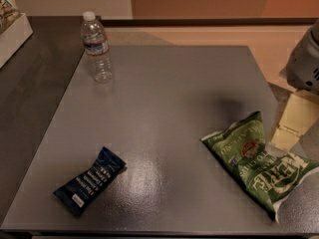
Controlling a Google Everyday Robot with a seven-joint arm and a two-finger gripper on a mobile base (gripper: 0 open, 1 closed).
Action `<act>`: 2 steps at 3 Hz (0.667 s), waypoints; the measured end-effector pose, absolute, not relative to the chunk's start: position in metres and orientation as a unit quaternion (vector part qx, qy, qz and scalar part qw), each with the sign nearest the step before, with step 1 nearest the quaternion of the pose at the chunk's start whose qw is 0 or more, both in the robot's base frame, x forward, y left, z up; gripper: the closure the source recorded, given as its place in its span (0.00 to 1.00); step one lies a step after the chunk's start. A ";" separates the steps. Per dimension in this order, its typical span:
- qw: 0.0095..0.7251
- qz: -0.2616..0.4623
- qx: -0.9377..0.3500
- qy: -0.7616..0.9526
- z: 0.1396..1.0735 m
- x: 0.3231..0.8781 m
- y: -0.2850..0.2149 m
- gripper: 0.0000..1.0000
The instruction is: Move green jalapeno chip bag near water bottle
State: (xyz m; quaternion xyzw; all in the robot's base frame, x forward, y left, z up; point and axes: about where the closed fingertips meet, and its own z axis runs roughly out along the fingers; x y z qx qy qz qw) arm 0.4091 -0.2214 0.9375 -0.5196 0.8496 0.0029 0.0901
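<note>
While the view looks down across a grey counter point(164, 98), a darker surface point(35, 98) borders its left edge. At the far left, beyond the counter's far-left corner, the end of a white box point(14, 36) shows, cut off by the frame; what it holds is too blurred to name.

Next, near the far-left corner of the counter, the water bottle point(97, 49) stands upright. It is clear plastic with a white cap and a light label band round its upper part.

Further along, near the front-left corner, a dark blue snack packet point(89, 180) lies flat. It is angled so that one end points toward the front edge and the other toward the counter's middle.

Well apart from both, the green jalapeno chip bag point(256, 163) lies flat by the right edge, toward the front-right corner. It is crinkled, with white lettering, a small round red-and-white logo and white edges, and it runs diagonally with its far end nearer the counter's middle. The whole width of the counter lies between it and the bottle.

At the right edge, the gripper point(285, 137) comes in from above: a grey body cut off by the frame, with a cream part reaching down. Its tip sits just beside the bag's upper right edge, possibly not touching it. Whether it is open or closed cannot be told.
</note>
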 end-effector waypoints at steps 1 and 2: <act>0.075 0.017 -0.505 0.860 0.918 0.393 -0.216 0.00; 0.070 0.016 -0.487 0.870 0.896 0.377 -0.216 0.00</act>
